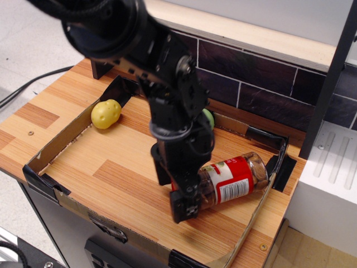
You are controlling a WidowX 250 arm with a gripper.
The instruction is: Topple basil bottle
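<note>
On its side near the right end of the wooden tabletop (111,167) lies the basil bottle (234,178). It is a clear jar with a red label and a white patch of writing, and brown stuff shows through the glass at its far end. The bottle is tipped a little, with its right end closer to the back. That right end rests near the low cardboard wall (262,195) that runs round the tabletop, close to the black corner piece (279,162).

The other end of the bottle is hidden behind the black robot arm (173,106). The arm reaches down from the top left, and its fingers (184,202) sit right at the hidden end of the bottle, low over the wood. They are dark and bunched up in this view, so I cannot tell if they are apart, together, or clamped on the bottle. They look like they touch it, but I am not sure.

Behind the arm, a small bit of a green toy fruit (208,118) peeks out by the back wall. Farther left, well apart from the bottle, a yellow toy fruit (106,113) sits by the left cardboard wall. A dark brick wall (251,72) stands behind the tabletop. A white block (329,184) sits off to the right, beside the tabletop.
</note>
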